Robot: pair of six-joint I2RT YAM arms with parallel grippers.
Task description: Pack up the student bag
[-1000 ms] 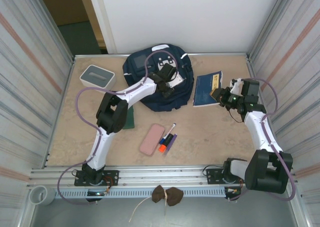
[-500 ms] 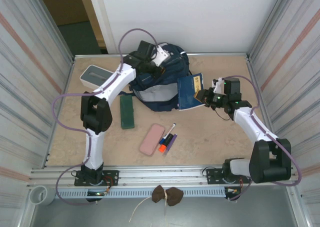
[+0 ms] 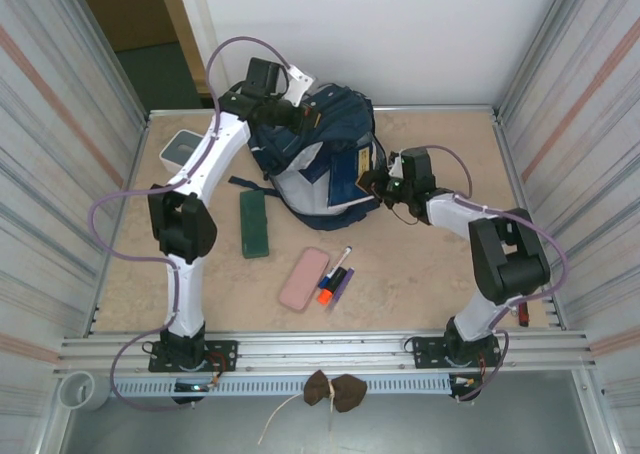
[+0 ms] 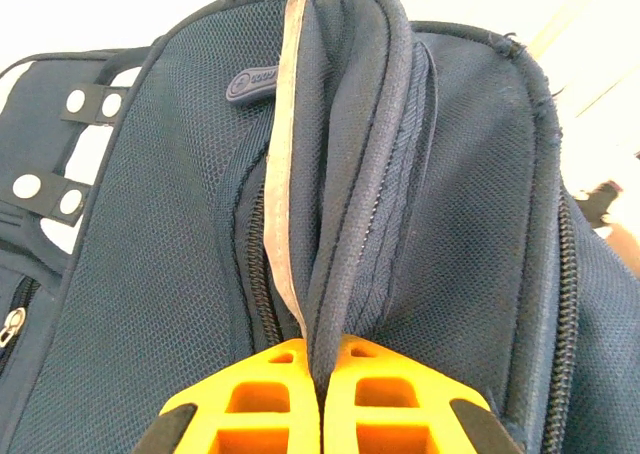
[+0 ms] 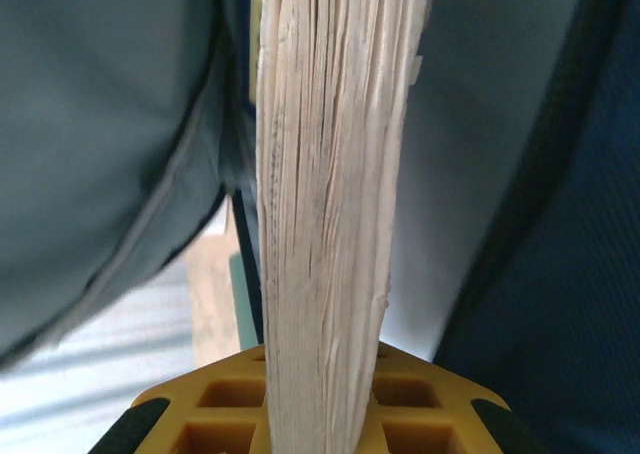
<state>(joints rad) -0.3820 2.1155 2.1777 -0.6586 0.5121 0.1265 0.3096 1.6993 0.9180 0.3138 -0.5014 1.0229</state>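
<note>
Left gripper point(image 4: 320, 362) pinches student bag point(image 4: 170, 274) (right gripper point(image 5: 322, 374) clamps book point(image 5: 330, 174)).

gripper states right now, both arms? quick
Left gripper: closed, pinching a fabric fold of the student bag.
Right gripper: closed on a book, its page edges facing the wrist camera.

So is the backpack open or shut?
Open: left gripper holds the backpack's top up, pale lining shows, right gripper holds a book in the gap.
</note>
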